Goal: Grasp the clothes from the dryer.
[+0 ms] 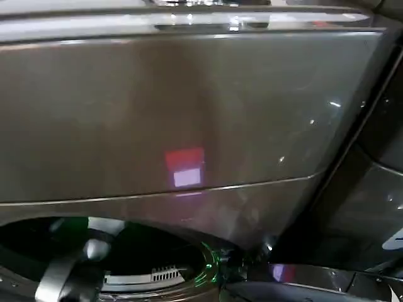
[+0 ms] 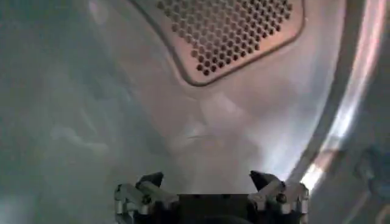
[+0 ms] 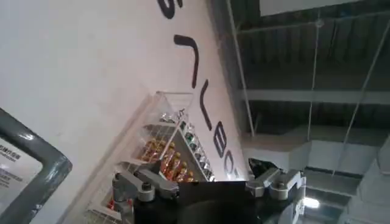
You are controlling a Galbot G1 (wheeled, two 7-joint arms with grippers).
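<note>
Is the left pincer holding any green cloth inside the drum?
No. In the left wrist view the left pincer is open with nothing between its fingers, facing the bare metal drum wall and a perforated panel.

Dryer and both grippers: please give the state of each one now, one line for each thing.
Dryer: its porthole is open and the left arm reaches into it.
Left gripper: open, inside the steel drum, holding nothing.
Perforated panel: fixed on the drum wall, bare.
Right gripper: open, empty, facing a wall and a rack of bottles.

Bronze-brown dryer, bare steel drum, perforated panel on its wall
</note>
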